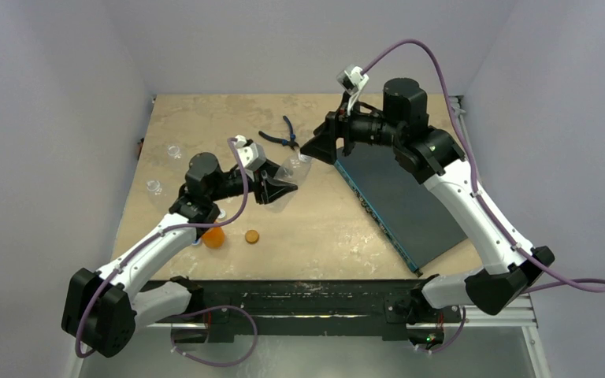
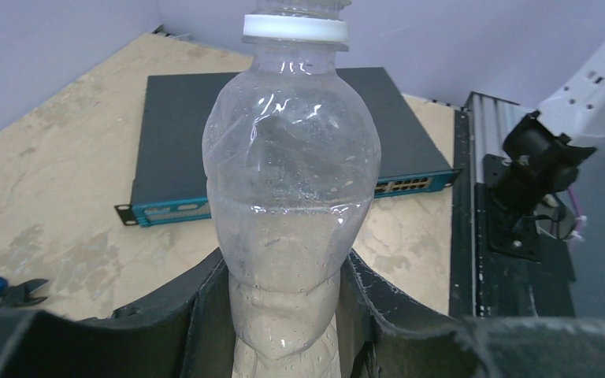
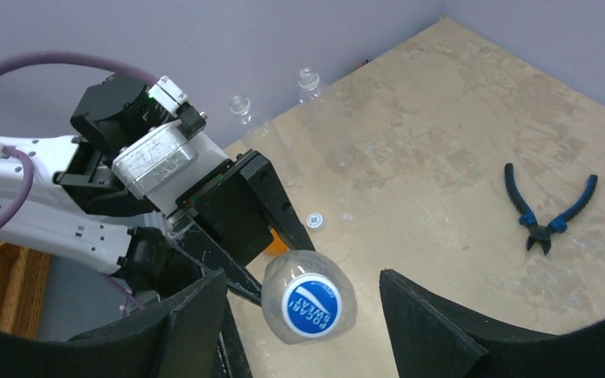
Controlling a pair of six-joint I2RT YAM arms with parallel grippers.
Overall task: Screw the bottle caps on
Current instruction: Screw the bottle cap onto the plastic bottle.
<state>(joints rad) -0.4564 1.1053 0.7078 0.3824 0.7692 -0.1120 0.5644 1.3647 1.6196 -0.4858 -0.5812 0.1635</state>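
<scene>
Clear plastic at the left far part of the table: far spare bottle and near spare bottle, both with open necks and no caps

Nearer the arms sits the orange bottle. The flat orange-brown cap lies just to its right, apart from it. A whitish cap lies loose on the table under the left arm

Left pincer: clenched on the lower body of the held bottle, which is off the table. Its long axis runs from the left pincer rightward and far, neck leading, straight at the right pincer

Right pincer: released, jaws spread. In the right wrist view the blue cap sits on the neck facing the camera square on, roughly midway between the two fingers with a gap on each side, touching neither

Judgement: the right arm is the one placed for the cap. The next move needs the jaws closed on the cap rim, then a twist about the bottle axis while the left holds firm. How tight the cap sits cannot be told

Pliers lie far, behind both pincers. Dark switch box lies at right, under the right arm
</scene>
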